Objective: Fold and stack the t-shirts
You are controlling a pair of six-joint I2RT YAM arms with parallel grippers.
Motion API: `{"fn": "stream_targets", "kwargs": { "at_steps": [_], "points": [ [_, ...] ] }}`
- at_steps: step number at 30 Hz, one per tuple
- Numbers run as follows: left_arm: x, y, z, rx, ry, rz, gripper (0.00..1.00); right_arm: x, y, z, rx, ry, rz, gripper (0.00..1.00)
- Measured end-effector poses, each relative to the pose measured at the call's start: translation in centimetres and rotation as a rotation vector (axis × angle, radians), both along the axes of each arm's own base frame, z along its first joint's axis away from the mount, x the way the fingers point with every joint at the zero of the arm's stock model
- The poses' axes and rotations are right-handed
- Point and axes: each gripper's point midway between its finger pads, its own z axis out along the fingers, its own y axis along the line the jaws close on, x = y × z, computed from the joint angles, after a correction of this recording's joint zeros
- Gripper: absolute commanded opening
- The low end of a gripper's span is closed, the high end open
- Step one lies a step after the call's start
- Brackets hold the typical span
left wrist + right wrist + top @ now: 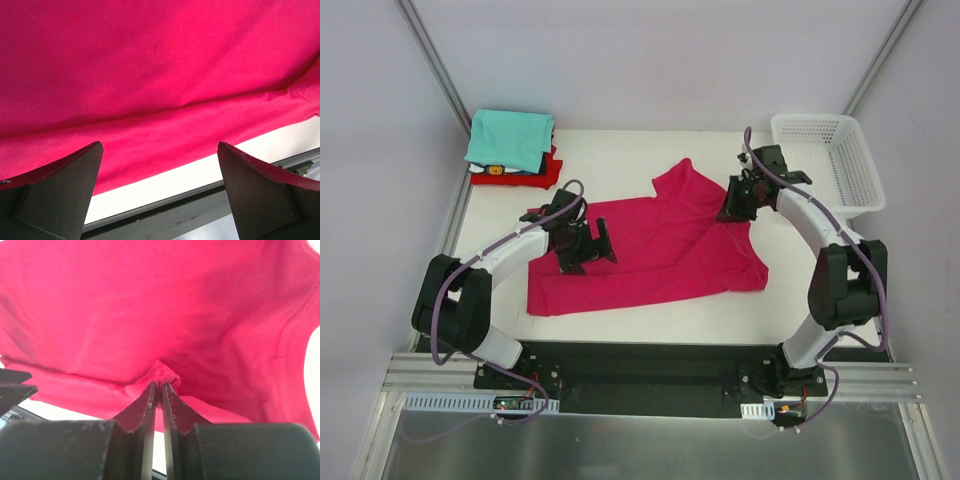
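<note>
A large magenta t-shirt lies spread and rumpled across the middle of the white table. Over its left part hovers my left gripper, open; in the left wrist view its jaws stand wide apart with only the magenta t-shirt and the table edge beyond them. At the shirt's upper right edge, my right gripper is shut on the cloth. The right wrist view shows the right gripper pinching a small bunched fold of the magenta t-shirt. Folded t-shirts are stacked at the back left: a teal t-shirt on top, a red t-shirt beneath.
A white mesh basket stands at the back right corner. A strip of bare white table lies between the shirt's near hem and the metal front rail. Grey walls enclose the table on three sides.
</note>
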Motion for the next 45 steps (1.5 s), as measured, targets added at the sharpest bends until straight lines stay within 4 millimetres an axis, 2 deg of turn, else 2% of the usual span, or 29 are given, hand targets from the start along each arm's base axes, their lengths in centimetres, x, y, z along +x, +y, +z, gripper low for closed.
{"fn": "stream_targets", "kwargs": {
  "at_steps": [3,6,18,24,26,27,28,30,31,34,37,41,43,45],
  "points": [
    [0.0,0.0,0.2,-0.003,-0.007,0.0,0.99,-1.1,0.7,2.1,0.013,-0.048,0.023,0.12],
    [0.0,0.0,0.3,-0.005,-0.012,0.0,0.99,-3.0,1.3,2.5,0.02,-0.053,0.051,0.12],
    [-0.2,0.1,0.4,-0.006,-0.015,0.0,0.99,-11.8,3.1,-2.5,-0.026,0.101,0.181,0.12],
    [-0.2,0.1,0.4,-0.006,-0.015,0.0,0.99,-13.6,3.3,-3.7,-0.052,0.128,0.213,0.12],
    [-0.2,0.1,0.4,-0.006,-0.015,0.0,0.99,-14.2,3.6,-4.0,-0.063,0.135,0.23,0.15],
    [-0.2,0.1,0.4,-0.006,-0.015,0.0,0.99,-14.5,3.8,-4.2,-0.069,0.138,0.243,0.2],
    [-0.2,0.1,0.4,-0.006,-0.015,0.0,0.99,-14.9,4.0,-4.4,-0.076,0.141,0.258,0.34],
    [-0.2,0.1,0.4,-0.006,-0.015,0.0,0.99,-15.5,4.5,-4.6,-0.083,0.151,0.279,0.4],
    [-0.2,0.1,0.4,-0.006,-0.015,0.0,0.99,-15.8,4.8,-4.8,-0.092,0.151,0.294,0.48],
    [-0.2,0.1,0.4,-0.006,-0.015,0.0,0.99,-16.3,5.2,-5.0,-0.106,0.151,0.314,0.54],
    [-0.2,0.1,0.4,-0.006,-0.016,0.0,0.99,-16.0,5.0,-4.8,-0.128,0.144,0.31,0.55],
    [-0.2,0.1,0.4,-0.006,-0.016,0.0,0.99,-14.1,5.4,-3.3,-0.146,0.094,0.296,0.53],
    [-0.2,0.1,0.4,-0.006,-0.016,0.0,0.99,-13.0,5.7,-2.5,-0.149,0.061,0.293,0.47],
    [-0.1,0.1,0.4,-0.006,-0.016,0.0,0.99,-12.2,6.0,-2.1,-0.153,0.039,0.292,0.45]
  ]
}}
